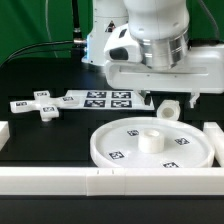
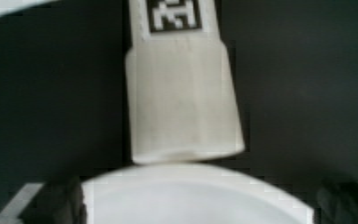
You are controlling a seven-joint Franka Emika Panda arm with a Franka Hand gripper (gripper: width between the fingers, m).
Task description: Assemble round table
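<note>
Gripper point(image 1: 167, 100): I read it wide open, holding nothing, poised over the short white plastic cylindrical leg point(image 1: 169, 108) for a grasp; large rimmed white round disc point(image 1: 152, 145) lies flat nearby; white cross-shaped foot point(image 1: 41, 105) well apart

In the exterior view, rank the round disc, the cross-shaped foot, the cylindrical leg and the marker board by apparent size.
1. Round disc, clearly largest, though also nearest the camera.
2. Marker board and cross-shaped foot: similar spans, unsure.
3. Cylindrical leg, smallest, partly hidden under the arm.
</note>
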